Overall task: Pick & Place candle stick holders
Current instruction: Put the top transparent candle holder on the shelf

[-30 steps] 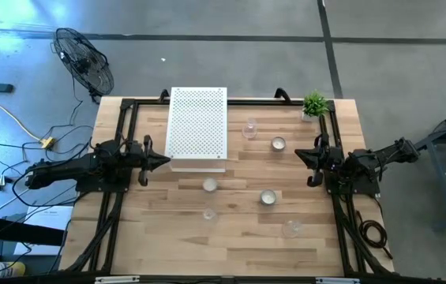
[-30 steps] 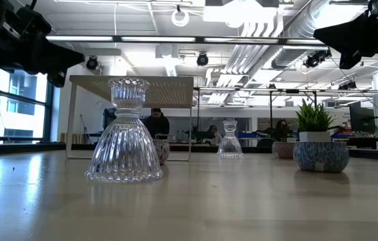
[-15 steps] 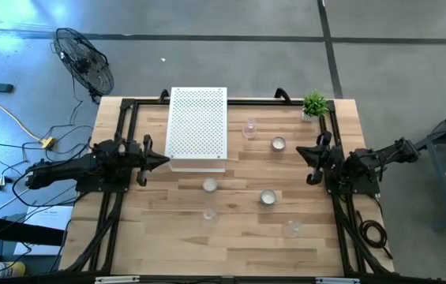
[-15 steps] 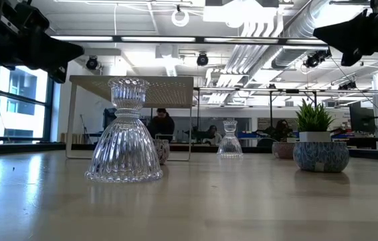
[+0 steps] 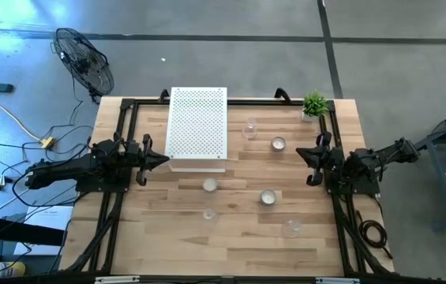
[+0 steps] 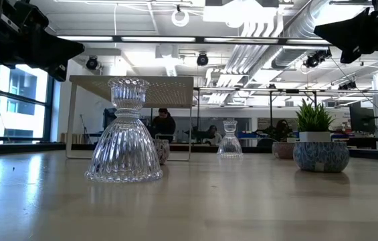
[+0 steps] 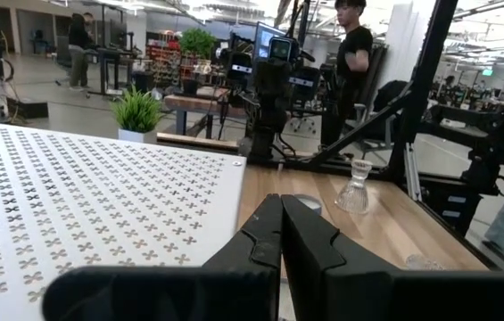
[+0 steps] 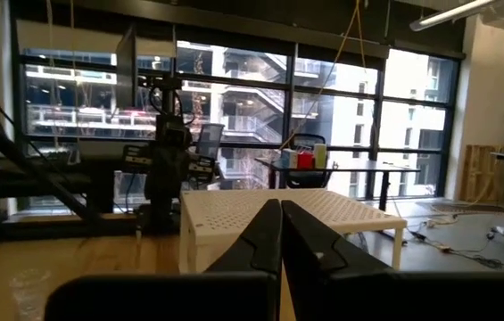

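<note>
While both tools wait closed and empty, left tool (image 5: pixel 162 160), right tool (image 5: pixel 300 153), candle stick holders (image 5: pixel 208 184) upright on bench (image 5: pixel 159 229), axes vertical.

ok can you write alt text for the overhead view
Six small candle stick holders are scattered on a wooden table beside a white perforated box, with a small potted plant at the far right corner. The left gripper and right gripper wait at opposite sides, fingers shut and empty.
</note>
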